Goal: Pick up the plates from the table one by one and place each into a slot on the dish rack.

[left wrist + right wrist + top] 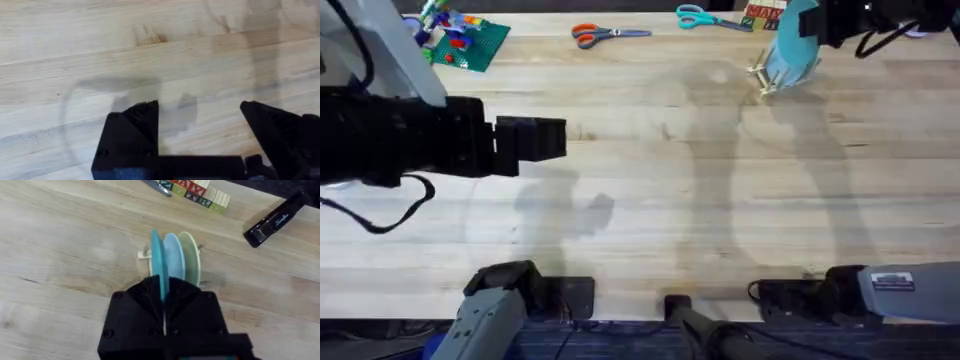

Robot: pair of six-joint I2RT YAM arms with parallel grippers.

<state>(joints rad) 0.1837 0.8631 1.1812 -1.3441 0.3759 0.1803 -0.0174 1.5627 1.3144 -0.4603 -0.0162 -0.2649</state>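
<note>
- The table [680, 200] is a broad run of pale wooden planks, bare across its middle apart from the arms' shadows.
- The left arm reaches in from the left side, and the left gripper [200, 112] hovers over plain wood with its black fingers [137, 120] spread wide, nothing between them.
- The right arm stretches to the far right corner, where the right gripper [163, 297] has its fingers pressed together on the rim of the teal plate [157, 260].
- The dish rack [765, 78] sits at that far right corner, its pale wood showing below the plates.
- Three plates stand upright on edge in the rack, side by side: the teal plate, then the pale blue plate [173, 255], then a cream-yellow plate [190, 252].
- Along the far edge lie orange-handled scissors [595, 35], teal-handled scissors [705, 17], a green board of toy bricks [465, 38] and a row of letter blocks [192, 191].
- A black stapler [275, 220] lies beyond the rack.
</note>
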